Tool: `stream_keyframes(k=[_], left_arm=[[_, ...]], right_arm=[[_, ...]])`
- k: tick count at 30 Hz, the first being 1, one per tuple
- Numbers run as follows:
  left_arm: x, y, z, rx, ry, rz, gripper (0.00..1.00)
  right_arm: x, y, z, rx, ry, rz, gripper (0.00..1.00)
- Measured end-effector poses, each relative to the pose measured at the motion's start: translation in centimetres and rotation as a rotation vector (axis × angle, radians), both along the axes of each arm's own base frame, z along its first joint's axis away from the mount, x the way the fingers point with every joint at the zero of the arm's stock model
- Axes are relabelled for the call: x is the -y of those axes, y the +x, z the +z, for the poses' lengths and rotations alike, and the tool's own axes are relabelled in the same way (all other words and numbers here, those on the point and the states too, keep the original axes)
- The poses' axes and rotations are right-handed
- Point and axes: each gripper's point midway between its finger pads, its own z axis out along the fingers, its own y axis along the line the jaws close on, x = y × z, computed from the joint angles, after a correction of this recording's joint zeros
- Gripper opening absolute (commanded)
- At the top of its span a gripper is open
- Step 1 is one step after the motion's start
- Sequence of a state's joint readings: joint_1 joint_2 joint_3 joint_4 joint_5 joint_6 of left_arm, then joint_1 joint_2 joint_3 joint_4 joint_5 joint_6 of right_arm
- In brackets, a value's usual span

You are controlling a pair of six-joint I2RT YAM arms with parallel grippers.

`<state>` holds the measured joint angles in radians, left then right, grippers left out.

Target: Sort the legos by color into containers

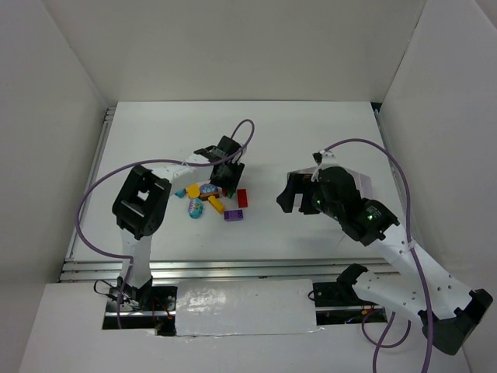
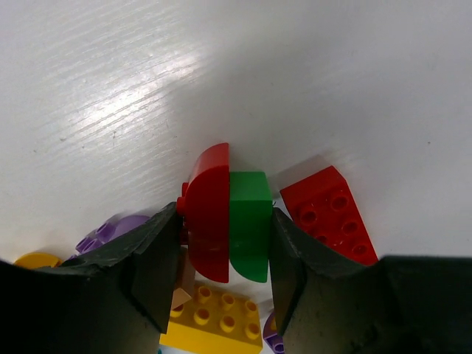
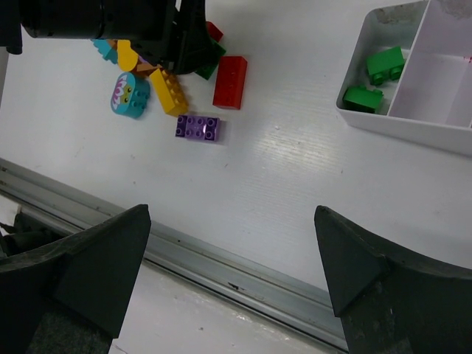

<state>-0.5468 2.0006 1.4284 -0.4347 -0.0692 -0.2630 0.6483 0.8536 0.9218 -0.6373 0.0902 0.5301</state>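
Observation:
My left gripper (image 2: 225, 236) is shut on a red rounded brick (image 2: 206, 214) and a green rounded brick (image 2: 249, 221) pressed side by side between its jaws, at the pile of legos (image 1: 210, 200). Beside it lie a red brick (image 2: 328, 214), a yellow brick (image 2: 217, 317) and a purple piece (image 2: 110, 232). My right gripper (image 3: 232, 221) is open and empty, above bare table right of the pile (image 1: 299, 194). The white compartment tray (image 3: 413, 118) holds two green bricks (image 3: 385, 63) in one end compartment. The right arm mostly hides the tray in the top view.
In the right wrist view a purple brick (image 3: 197, 127), a red brick (image 3: 230, 81), a yellow brick (image 3: 169, 91) and a teal oval piece (image 3: 130, 94) lie loose. A grey metal rail (image 3: 221, 258) runs along the table's near edge. White walls enclose the table.

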Motion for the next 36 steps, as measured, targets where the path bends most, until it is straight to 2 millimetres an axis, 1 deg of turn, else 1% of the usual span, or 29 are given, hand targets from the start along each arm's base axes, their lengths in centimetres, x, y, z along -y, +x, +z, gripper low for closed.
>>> stream_keyframes(k=[1, 3, 6, 7, 8, 10, 12, 13, 15, 17, 18, 20, 21, 22, 23, 25, 28, 31, 34, 36], left_arm=[[0.1, 0.1, 0.0, 0.006, -0.002, 0.0, 0.35], [0.1, 0.2, 0.0, 0.008, -0.003, 0.004, 0.24], [0.1, 0.2, 0.2, 0.011, -0.006, 0.005, 0.04], [0.0, 0.1, 0.4, 0.013, -0.008, 0.006, 0.0], [0.0, 0.0, 0.7, 0.016, -0.011, 0.006, 0.0], [0.1, -0.2, 2.2, 0.043, -0.03, 0.004, 0.0], [0.2, -0.5, 4.3, 0.084, -0.054, 0.0, 0.0], [0.4, -1.0, 6.4, 0.132, -0.077, -0.01, 0.0], [1.5, -2.2, 10.3, 0.238, -0.143, -0.055, 0.0], [3.1, -4.7, 14.1, 0.357, -0.236, -0.141, 0.0], [3.8, -6.7, 16.0, 0.414, -0.298, -0.198, 0.0], [5.0, -10.5, 18.6, 0.488, -0.411, -0.313, 0.0], [5.3, -12.1, 19.5, 0.516, -0.464, -0.357, 0.0], [5.3, -13.2, 20.3, 0.541, -0.507, -0.387, 0.0], [5.3, -14.1, 20.7, 0.559, -0.54, -0.41, 0.0], [5.3, -15.5, 21.2, 0.572, -0.587, -0.453, 0.0], [5.7, -16.6, 21.8, 0.579, -0.622, -0.505, 0.0], [6.2, -17.4, 22.0, 0.577, -0.634, -0.553, 0.0], [6.6, -18.0, 22.1, 0.568, -0.645, -0.584, 0.0], [6.8, -18.3, 22.0, 0.563, -0.64, -0.606, 0.0]], right_arm=[[0.0, 0.0, 0.0, -0.001, -0.001, 0.0, 1.0], [0.0, 0.0, -0.1, -0.002, -0.002, -0.001, 1.0], [-0.1, 0.1, -0.1, -0.005, -0.002, 0.0, 1.0], [-0.1, 0.2, -0.2, -0.005, -0.001, -0.001, 1.0], [-0.2, 0.2, -0.2, -0.004, 0.002, -0.003, 1.0], [-0.4, 0.4, -0.2, -0.005, 0.021, -0.017, 1.0], [-0.4, 0.5, -0.4, -0.012, 0.05, -0.047, 1.0], [-0.3, 0.5, -0.3, -0.013, 0.068, -0.065, 1.0], [-0.1, 0.4, 0.1, -0.01, 0.127, -0.108, 1.0], [0.2, 0.2, 1.2, 0.008, 0.208, -0.153, 0.99], [0.2, 0.1, 2.0, 0.021, 0.253, -0.171, 0.98], [0.0, 0.2, 3.4, 0.038, 0.332, -0.193, 0.96], [-0.1, 0.3, 4.1, 0.046, 0.363, -0.197, 0.95], [-0.4, 0.3, 4.6, 0.047, 0.393, -0.193, 0.95], [-0.7, 0.4, 4.7, 0.043, 0.406, -0.188, 0.92], [-2.1, 0.6, 4.5, 0.007, 0.429, -0.157, 0.89], [-4.5, 0.2, 3.6, -0.053, 0.437, -0.09, 0.89], [-6.9, -1.3, 3.0, -0.1, 0.435, -0.005, 0.88], [-9.1, -2.9, 3.2, -0.121, 0.434, 0.073, 0.88], [-10.1, -3.3, 3.3, -0.123, 0.422, 0.091, 0.87]])
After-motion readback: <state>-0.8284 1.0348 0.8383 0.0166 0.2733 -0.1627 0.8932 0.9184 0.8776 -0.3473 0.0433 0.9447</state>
